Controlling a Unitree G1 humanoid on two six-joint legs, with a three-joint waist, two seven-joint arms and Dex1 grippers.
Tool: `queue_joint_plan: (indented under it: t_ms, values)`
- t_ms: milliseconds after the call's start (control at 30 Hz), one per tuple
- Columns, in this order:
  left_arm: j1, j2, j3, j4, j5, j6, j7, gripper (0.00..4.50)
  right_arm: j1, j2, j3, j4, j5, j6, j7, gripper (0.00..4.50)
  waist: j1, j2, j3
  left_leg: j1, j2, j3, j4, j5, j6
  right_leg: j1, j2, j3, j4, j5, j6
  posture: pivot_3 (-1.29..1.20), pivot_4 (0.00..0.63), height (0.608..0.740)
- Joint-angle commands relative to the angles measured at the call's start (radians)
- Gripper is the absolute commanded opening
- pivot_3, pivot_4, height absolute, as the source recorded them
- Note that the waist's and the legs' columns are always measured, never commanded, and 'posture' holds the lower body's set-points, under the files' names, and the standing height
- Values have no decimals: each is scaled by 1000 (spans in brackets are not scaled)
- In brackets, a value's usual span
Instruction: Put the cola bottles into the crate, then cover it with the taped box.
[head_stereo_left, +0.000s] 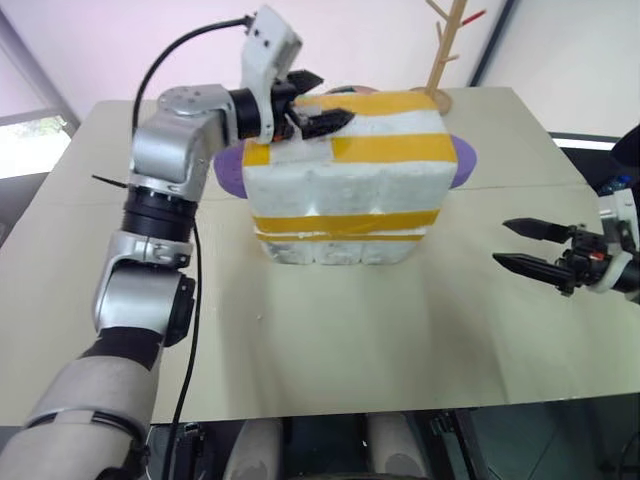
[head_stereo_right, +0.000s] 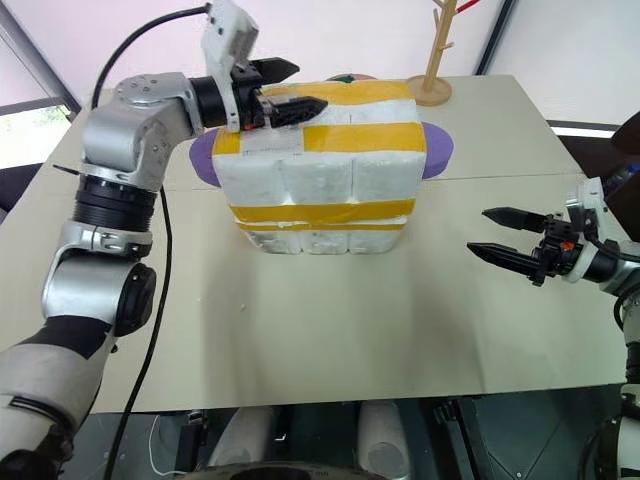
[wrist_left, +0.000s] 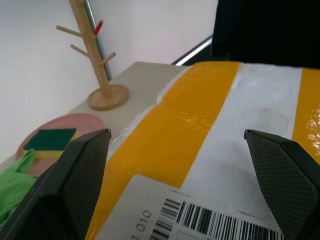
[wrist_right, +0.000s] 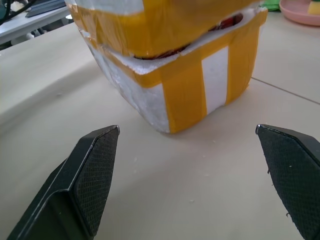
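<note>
Our left gripper (head_stereo_left: 322, 100) spreads wide over the box (head_stereo_left: 345, 180), upper centre. Our right gripper (head_stereo_left: 528, 247) gapes empty, right edge.

You see a silver arm with black joint rings, a black cable along it, and a white camera housing above the left hand (head_stereo_left: 322, 100); the fingers (wrist_left: 80, 175) are black, with textured pads.

The big white foam taped box (head_stereo_left: 345, 160) sits on the low white foam crate (wrist_right: 200, 80), near the table's (head_stereo_left: 330, 340) far edge, mid-width.
</note>
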Motion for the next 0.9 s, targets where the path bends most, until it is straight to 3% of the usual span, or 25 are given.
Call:
queue_joint_plan:
  t_ms: [33,200,300,433,567,633,767,900]
  values:
    - [-34,46,67,-95,-40,37,22,4469,-41,-9,-10,-12,12,20,-4,4500,2,0,0,0,0,0,0,0,0,0,0,0,0,0,0,0,150,740]
    - [-80,149,191,-170,-152,182,40,4469,-72,-10,-2,-38,17,57,-13,4500,6,-1,0,-1,0,0,0,0,0,0,0,0,0,0,0,0,150,740]
    - [-44,273,252,-261,-245,287,-25,4469,-96,-21,1,-47,17,84,-16,4500,-6,0,1,-1,0,0,-1,0,0,-1,0,0,0,0,0,0,150,740]
    - [117,481,337,-377,-356,396,-148,4469,-136,-45,17,-50,2,106,-9,4500,-21,2,0,0,0,1,-2,0,0,-1,0,1,1,0,0,0,150,740]
    - [493,697,497,-507,-392,411,-317,4469,-166,-79,49,-58,-15,116,15,4500,-30,1,1,1,1,1,-2,0,0,-2,1,2,2,-1,0,0,150,740]
    - [697,736,597,-547,-358,384,-355,4469,-183,-89,61,-52,-22,121,21,4500,-29,1,1,1,1,2,-1,0,0,-2,1,2,2,-1,-1,0,150,740]
    - [1043,712,768,-672,-307,298,-423,4469,-186,-109,87,-28,-52,95,64,4500,-16,1,1,0,1,2,-1,0,0,-2,0,2,0,-2,-5,0,150,740]
    - [1240,667,831,-755,-292,232,-450,4469,-190,-106,103,-16,-63,88,89,4500,-6,1,1,-1,1,2,-1,0,0,-2,-1,2,-2,-3,-6,0,150,740]
